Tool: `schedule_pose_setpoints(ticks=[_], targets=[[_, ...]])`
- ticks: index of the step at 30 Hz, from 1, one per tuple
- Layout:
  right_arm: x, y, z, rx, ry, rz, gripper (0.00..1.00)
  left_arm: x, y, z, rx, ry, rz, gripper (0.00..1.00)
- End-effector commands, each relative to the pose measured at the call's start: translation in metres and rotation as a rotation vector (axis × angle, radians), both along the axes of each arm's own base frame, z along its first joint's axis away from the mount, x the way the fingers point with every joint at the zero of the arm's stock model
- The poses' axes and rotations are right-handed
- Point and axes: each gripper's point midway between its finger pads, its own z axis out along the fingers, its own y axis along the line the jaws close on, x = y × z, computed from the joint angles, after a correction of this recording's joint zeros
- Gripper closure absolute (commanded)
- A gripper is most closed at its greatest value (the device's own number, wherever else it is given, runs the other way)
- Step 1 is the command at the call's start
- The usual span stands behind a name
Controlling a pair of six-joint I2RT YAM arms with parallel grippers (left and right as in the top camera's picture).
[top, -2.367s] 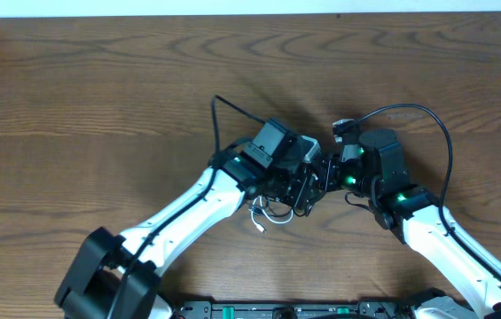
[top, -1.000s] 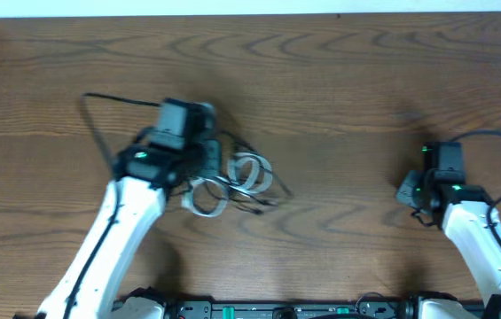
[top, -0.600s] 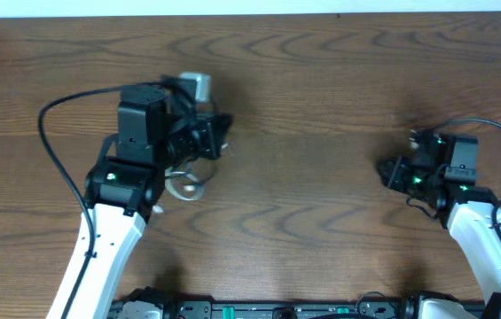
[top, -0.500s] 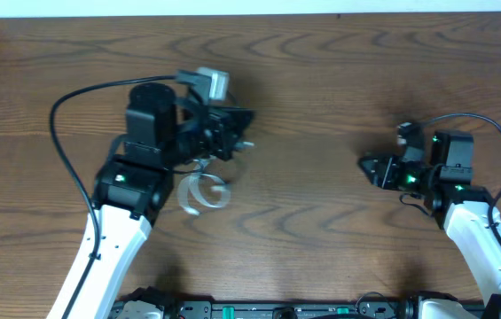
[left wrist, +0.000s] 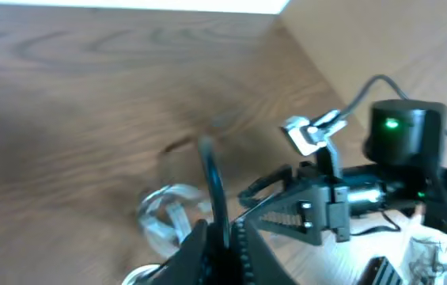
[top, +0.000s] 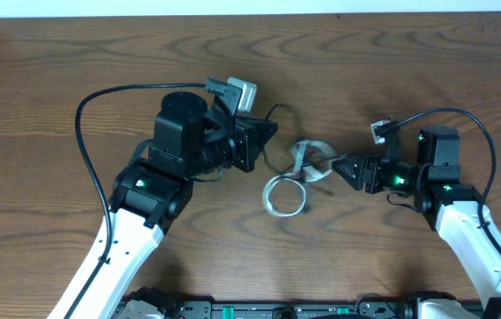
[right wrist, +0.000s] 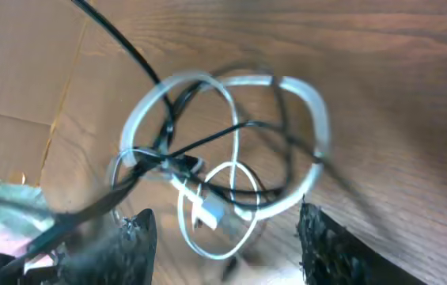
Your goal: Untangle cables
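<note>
The white cable (top: 283, 197) hangs in loose loops above mid-table, with the thin black cable (left wrist: 210, 178) threaded through it. My left gripper (top: 266, 135) sits just left of the tangle. In the left wrist view its jaws (left wrist: 223, 241) are shut on the black cable, which rises straight up from between them. My right gripper (top: 339, 168) points left at the tangle from the right side, open, its tips almost at the nearest white loop (top: 310, 158). From the right wrist, the white loops (right wrist: 312, 119) and a small white plug (right wrist: 207, 212) lie between the spread fingers (right wrist: 140, 237).
Thick black arm wires arc off both arms: the left wire (top: 82, 133), the right wire (top: 489, 155). The wooden table (top: 250, 53) runs back to a white wall. A cardboard surface (right wrist: 17, 87) borders the table's left side.
Both arms came in toward the middle. The left gripper carried the tangle rightward from the left side. The right gripper opened and moved left up to the loops.
</note>
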Motion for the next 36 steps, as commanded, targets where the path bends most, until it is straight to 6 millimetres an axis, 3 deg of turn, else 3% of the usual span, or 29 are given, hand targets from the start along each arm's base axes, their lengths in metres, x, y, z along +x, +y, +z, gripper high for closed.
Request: schedule_pose_setpoints(ticks=[1, 3, 5, 9, 16, 23, 28, 36], targets=[[-0.002, 0.005, 0.004, 0.010, -0.018, 0.031, 0.54, 0.005, 0.009, -0.010, 0.043, 0.025, 0.059, 0.75], [0.000, 0.003, 0.002, -0.002, -0.018, 0.020, 0.64, 0.000, 0.011, -0.025, 0.073, 0.086, 0.058, 0.61], [0.001, 0.001, 0.000, -0.015, -0.017, 0.010, 0.67, -0.005, 0.017, -0.043, 0.120, 0.152, 0.069, 0.51], [0.001, 0.001, 0.000, -0.017, -0.014, 0.009, 0.67, -0.003, 0.034, -0.076, 0.236, 0.240, 0.149, 0.49], [0.001, -0.001, -0.002, -0.030, -0.009, -0.001, 0.60, 0.018, 0.049, -0.108, 0.349, 0.270, 0.244, 0.49], [0.000, -0.001, -0.004, -0.033, 0.002, -0.004, 0.59, 0.028, 0.035, -0.150, 0.363, 0.366, 0.206, 0.49], [0.000, -0.002, -0.004, -0.035, 0.002, -0.005, 0.59, 0.027, 0.008, -0.177, 0.279, 0.464, 0.102, 0.48], [0.000, -0.002, -0.005, -0.035, 0.005, -0.005, 0.59, 0.024, -0.011, -0.222, 0.205, 0.661, 0.099, 0.47]])
